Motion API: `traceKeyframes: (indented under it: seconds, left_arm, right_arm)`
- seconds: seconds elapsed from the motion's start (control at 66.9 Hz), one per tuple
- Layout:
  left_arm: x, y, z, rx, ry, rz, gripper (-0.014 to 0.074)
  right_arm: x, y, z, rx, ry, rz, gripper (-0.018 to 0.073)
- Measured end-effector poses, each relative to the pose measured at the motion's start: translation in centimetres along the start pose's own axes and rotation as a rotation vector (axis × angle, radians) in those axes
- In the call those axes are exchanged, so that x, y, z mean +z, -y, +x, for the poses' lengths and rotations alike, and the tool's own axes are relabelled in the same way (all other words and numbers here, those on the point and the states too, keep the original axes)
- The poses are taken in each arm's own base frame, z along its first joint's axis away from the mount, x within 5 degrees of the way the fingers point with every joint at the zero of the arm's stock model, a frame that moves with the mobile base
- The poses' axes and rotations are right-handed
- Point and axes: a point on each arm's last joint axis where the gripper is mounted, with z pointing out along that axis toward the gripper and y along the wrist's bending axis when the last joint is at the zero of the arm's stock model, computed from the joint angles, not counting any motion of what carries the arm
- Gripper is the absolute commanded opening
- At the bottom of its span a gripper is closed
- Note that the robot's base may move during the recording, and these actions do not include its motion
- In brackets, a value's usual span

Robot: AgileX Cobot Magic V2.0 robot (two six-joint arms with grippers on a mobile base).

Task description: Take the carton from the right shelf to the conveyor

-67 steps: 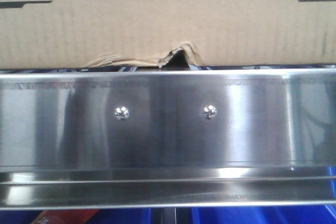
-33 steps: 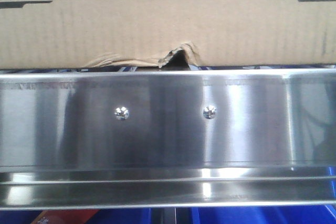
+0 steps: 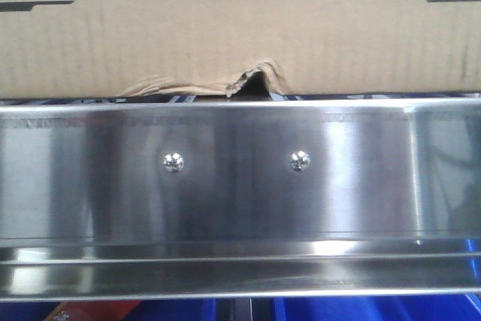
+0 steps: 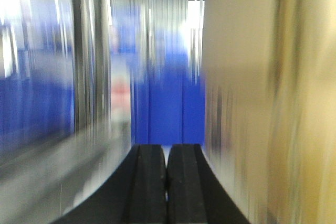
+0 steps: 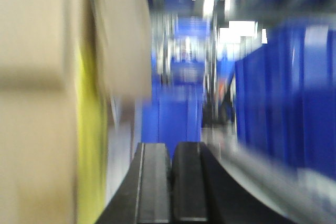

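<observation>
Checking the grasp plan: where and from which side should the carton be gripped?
Probably the two end faces of the carton, pressed between both arms: it spans the front view, too wide for one gripper. The left gripper and right gripper, both shut, flank cardboard. Avoid the torn bottom edge.

Warehouse or stockroom: steel racking, bulk bins and a shipping carton.

Straight ahead of the left pincer (image 4: 167,182), through heavy blur, stand blue plastic bins (image 4: 168,103). A shiny metal upright (image 4: 89,51) is off to its left, and the brown cardboard wall of the carton (image 4: 247,77) is close on its right. The right pincer (image 5: 170,182) has that cardboard close on its left, with more blue bins ahead and to its right. In the front-facing view, the corrugated carton sits on the shelf (image 3: 75,186), a polished stainless-steel rack with two screw heads (image 3: 173,161) in its broad front. More blue bins show beneath it.
</observation>
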Motion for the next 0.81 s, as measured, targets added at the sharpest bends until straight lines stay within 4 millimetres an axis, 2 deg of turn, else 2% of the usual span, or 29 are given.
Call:
traceKeyframes:
  seconds: [0.06, 0.194, 0.269, 0.388, 0.568, 0.657, 0.807]
  left_arm:
    - [0.0, 0.0, -0.5, 0.000, 0.034, 0.000, -0.0016]
    - [0.4, 0.0, -3.3, 0.000, 0.105, -0.001, -0.0016]
    - [0.5, 0.0, -5.0, 0.000, 0.125, -0.001, -0.0016]
    - [0.5, -0.1, -7.9, 0.000, 0.139, -0.002, -0.0016]
    - [1.2, -0.1, -12.8, 0.000, 0.136, -0.003, -0.0016]
    - [2.2, -0.1, -15.1, -0.007, 0.070, -0.002, -0.0016]
    - [4.7, -0.2, -18.6, -0.007, -0.136, -0.002, -0.0016]
  right_arm:
    - [0.0, 0.0, -0.7, 0.000, 0.074, 0.001, -0.0070]
    - [0.1, 0.0, -2.3, 0.000, 0.145, 0.001, -0.0070]
    - [0.2, 0.0, -4.2, 0.001, 0.179, 0.000, -0.0070]
    - [0.2, -0.1, -8.5, 0.002, 0.209, -0.005, -0.0070]
    - [0.2, -0.3, -13.5, 0.002, 0.161, -0.011, -0.0070]
    - [1.2, -0.3, -15.5, 0.001, 0.084, -0.014, -0.0070]
    - [3.5, -0.5, -18.6, 0.000, -0.077, -0.019, -0.0070]
